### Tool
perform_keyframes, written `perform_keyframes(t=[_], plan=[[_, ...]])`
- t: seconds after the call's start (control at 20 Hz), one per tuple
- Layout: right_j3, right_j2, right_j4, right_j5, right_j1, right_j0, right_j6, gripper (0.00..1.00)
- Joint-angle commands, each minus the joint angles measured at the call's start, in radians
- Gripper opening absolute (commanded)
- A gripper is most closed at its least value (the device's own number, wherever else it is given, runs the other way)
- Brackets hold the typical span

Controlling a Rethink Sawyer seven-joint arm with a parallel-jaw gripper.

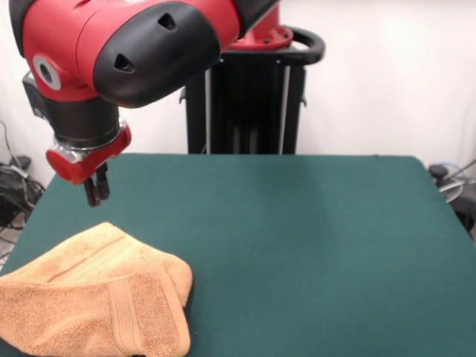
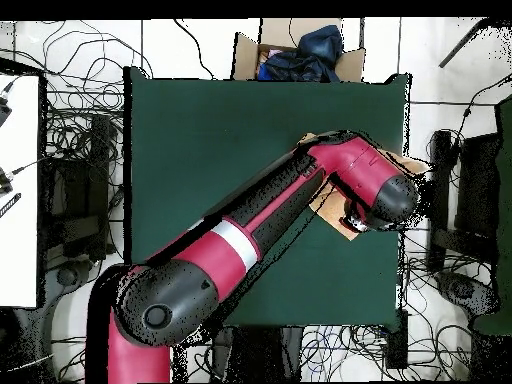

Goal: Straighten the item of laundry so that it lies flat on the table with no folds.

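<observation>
The item of laundry (image 1: 97, 305), a peach-tan towel, lies bunched and folded over itself at the table's near left corner in the front view. A woven band runs across its top layer. My gripper (image 1: 97, 190) hangs above the table (image 1: 297, 238), a little behind the towel and clear of it. Its two dark fingers are close together with nothing between them. In the overhead view the arm's wrist covers most of the towel (image 2: 335, 212), and only its edges show beside the arm near the table's right side. The gripper itself is hidden there.
A cardboard box (image 2: 300, 50) holding dark blue cloth stands beyond the table's far edge in the overhead view. Cables lie on the floor all round the table (image 2: 220, 130). A white surface (image 2: 18, 190) is at the left.
</observation>
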Motion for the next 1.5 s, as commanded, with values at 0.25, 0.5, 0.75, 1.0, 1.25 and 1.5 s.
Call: perform_keyframes(t=[0.25, 0.5, 0.75, 1.0, 1.25, 1.5], plan=[[-0.058, 0.081, 0.047, 0.032, 0.101, -0.01, 0.279, 0.0], [-0.087, 0.125, 0.062, -0.027, 0.102, -0.028, 0.277, 0.0], [-0.069, 0.134, 0.099, 0.029, 0.078, -0.028, 0.206, 0.0], [-0.038, 0.139, 0.16, 0.134, 0.036, -0.027, 0.103, 0.0], [-0.048, 0.158, 0.225, 0.202, 0.031, -0.04, 0.045, 0.0], [-0.06, 0.168, 0.258, 0.254, 0.052, -0.051, 0.004, 0.0]])
